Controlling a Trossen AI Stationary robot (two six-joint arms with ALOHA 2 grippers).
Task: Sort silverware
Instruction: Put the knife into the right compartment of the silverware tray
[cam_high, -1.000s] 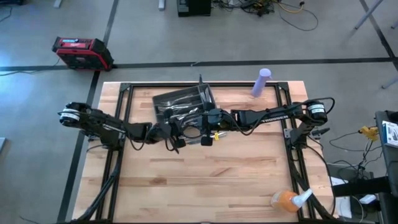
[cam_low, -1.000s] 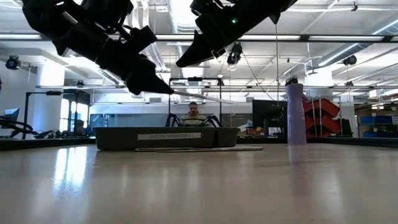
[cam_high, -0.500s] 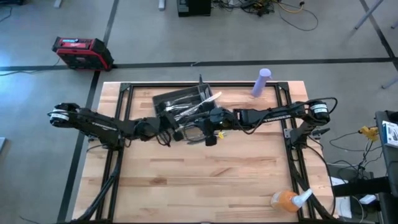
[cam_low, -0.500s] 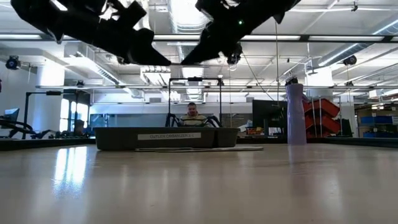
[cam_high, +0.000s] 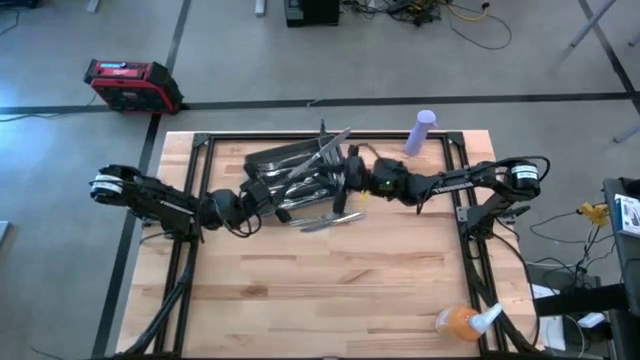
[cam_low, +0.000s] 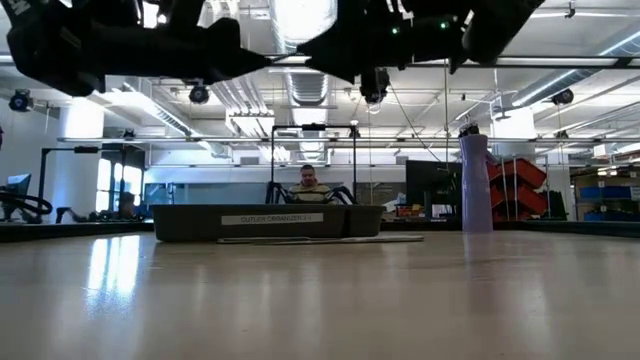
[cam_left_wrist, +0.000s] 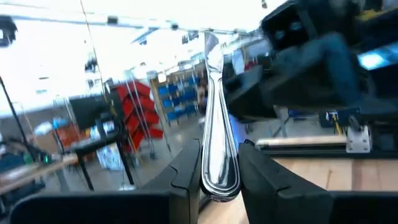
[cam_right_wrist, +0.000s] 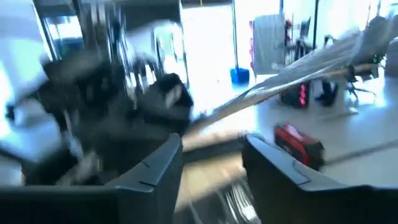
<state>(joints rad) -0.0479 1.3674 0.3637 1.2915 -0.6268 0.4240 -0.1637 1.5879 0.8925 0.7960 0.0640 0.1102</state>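
Both arms have swung up and slightly apart since a second ago, and the utensil that hung between them now rides with the left gripper (cam_left_wrist: 219, 180), whose fingers (cam_left_wrist: 188, 177) are pinched on the handle of a single silver piece (cam_left_wrist: 216, 124), blade end pointing away; it looks like a knife. Over in the middle of the high view, the right gripper (cam_high: 352, 176) hovers at the right edge of the dark tray (cam_high: 262, 160), fingers parted with nothing between them in its wrist view. More silverware (cam_high: 300, 172) lies heaped in the tray, and a few loose pieces (cam_high: 325, 220) sit on the counter (cam_high: 350, 290) just below it. Risk from here, I'd judge: the two grippers are crowded close, so a knock could jar the pinched piece loose. Low view, centre: the tray's front label reads roughly "CUTLERY ORGANIZER", though that's barely legible.
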